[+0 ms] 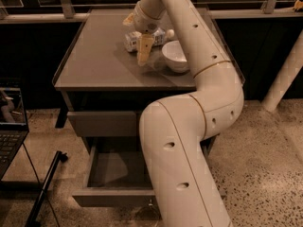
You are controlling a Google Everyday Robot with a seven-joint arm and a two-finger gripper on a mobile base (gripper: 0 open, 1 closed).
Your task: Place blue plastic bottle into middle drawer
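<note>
The blue plastic bottle [158, 36] lies on its side on the grey table top [94, 60], its white cap [169, 32] pointing right, just behind the white bowl [176, 56]. My gripper [136, 35] hangs over the bottle's left half. It is open, with one yellowish finger [144, 50] in front of the bottle and the other behind it. I cannot tell whether it touches the bottle. The middle drawer [113, 195] is pulled out below, and its inside shows nothing. The drawer above it [102, 123] is closed.
My white arm [189, 141] curves down in front of the table's right side and covers the right part of both drawers. A laptop [9, 141] and a black stand [45, 188] are at the left on the speckled floor. A white pillar [284, 74] is at the right.
</note>
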